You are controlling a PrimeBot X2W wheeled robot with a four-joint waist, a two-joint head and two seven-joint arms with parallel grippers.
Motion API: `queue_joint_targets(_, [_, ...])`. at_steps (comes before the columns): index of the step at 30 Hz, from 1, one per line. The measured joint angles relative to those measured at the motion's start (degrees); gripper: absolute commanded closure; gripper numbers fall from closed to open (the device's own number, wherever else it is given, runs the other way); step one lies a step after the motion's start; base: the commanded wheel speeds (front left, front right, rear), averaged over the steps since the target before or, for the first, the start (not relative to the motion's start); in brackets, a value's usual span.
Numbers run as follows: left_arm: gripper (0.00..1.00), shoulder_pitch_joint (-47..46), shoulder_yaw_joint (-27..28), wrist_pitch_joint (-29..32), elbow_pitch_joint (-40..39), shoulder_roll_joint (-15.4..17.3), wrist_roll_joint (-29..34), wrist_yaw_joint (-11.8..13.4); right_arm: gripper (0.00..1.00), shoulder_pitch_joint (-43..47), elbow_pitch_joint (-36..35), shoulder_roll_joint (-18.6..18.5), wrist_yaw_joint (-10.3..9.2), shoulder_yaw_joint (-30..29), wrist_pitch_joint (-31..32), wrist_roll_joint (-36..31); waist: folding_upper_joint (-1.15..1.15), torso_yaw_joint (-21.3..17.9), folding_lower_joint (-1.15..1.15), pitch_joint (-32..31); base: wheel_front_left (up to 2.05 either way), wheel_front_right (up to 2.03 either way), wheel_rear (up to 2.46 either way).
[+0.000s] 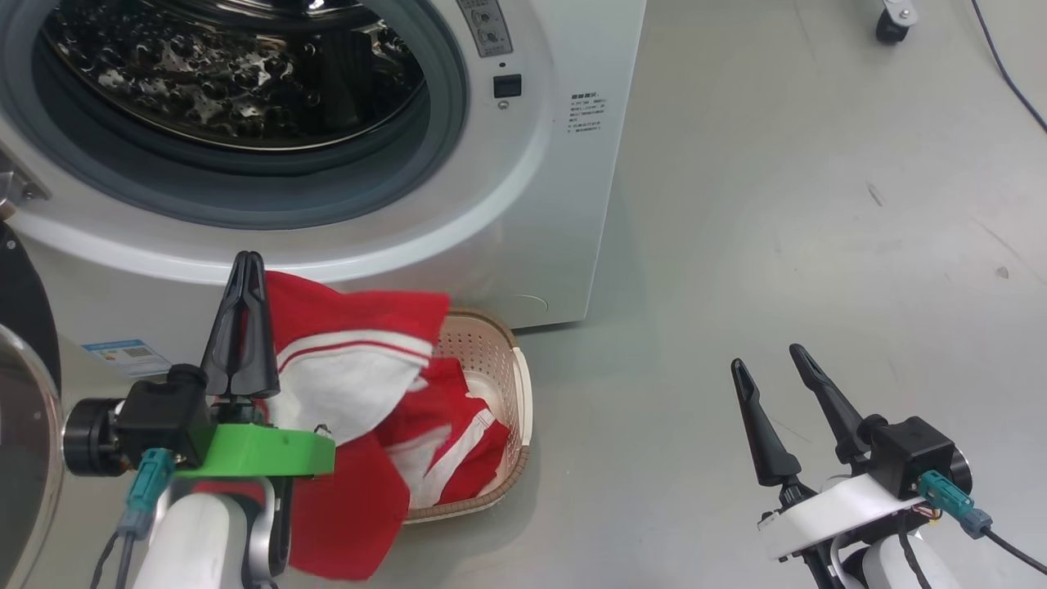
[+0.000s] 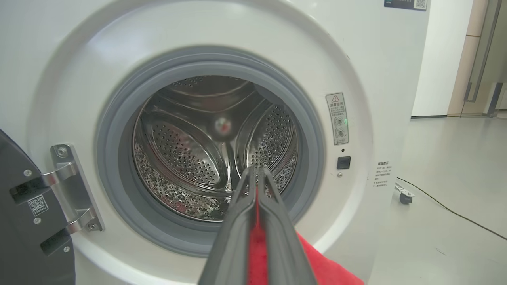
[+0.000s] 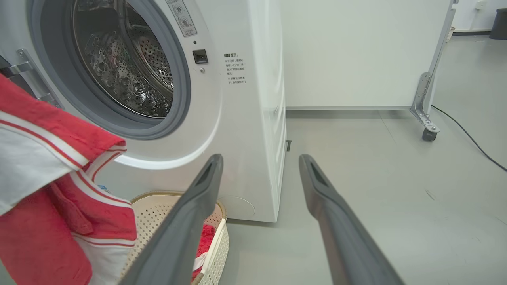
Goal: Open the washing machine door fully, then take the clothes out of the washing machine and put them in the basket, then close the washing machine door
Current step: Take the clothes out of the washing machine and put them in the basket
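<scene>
The washer stands on a grey floor w/ its door swung open at the head view's left edge, where the frame cuts off part of the black rim and glass bowl. In the left wrist view the door hangs on a steel hinge beside the grey ring. The perforated drum shows behind the ring.

The left gripper is clamped on a garment, its fingers pressed together w/ red cloth squeezed in (the left wrist view shows a thin red strip running up the slit btwn them). In the head view it sits in front of the washer, below the opening's lower lip, fingers pointing toward the machine. The garment is red w/ a white panel and stripes. It hangs from the gripper and drapes over the left part of the basket; whether its lower end touches anything can't be told.

The basket sits on the floor just in front of the washer's lower right corner; contact btwn the two can't be told. More red-and-white clothes lie inside it, toward the right wall.

The right gripper is well off to the right over bare floor, fingers spread apart w/ nothing btwn them. Its wrist view looks past the fingers at the washer's side, the basket, a caster and a black cable on the floor.
</scene>
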Motion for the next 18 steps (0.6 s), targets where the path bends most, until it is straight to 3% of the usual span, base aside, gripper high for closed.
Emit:
queue_joint_targets(10, [1.00,-0.1,-0.5,0.4,3.7,-0.1,-0.9,0.0,0.00,-0.1,-0.7,0.3,0.00,0.4,0.0,0.1,0.00,-1.5,0.00,2.0,0.00,0.00,0.00])
queue_joint_targets(18, [1.00,-1.6,-1.3,3.4,12.8,-0.2,-2.0,0.0,0.00,-0.8,-1.6,0.5,0.00,1.2,0.0,0.6,0.00,-3.3,0.00,5.7,0.00,0.00,0.00])
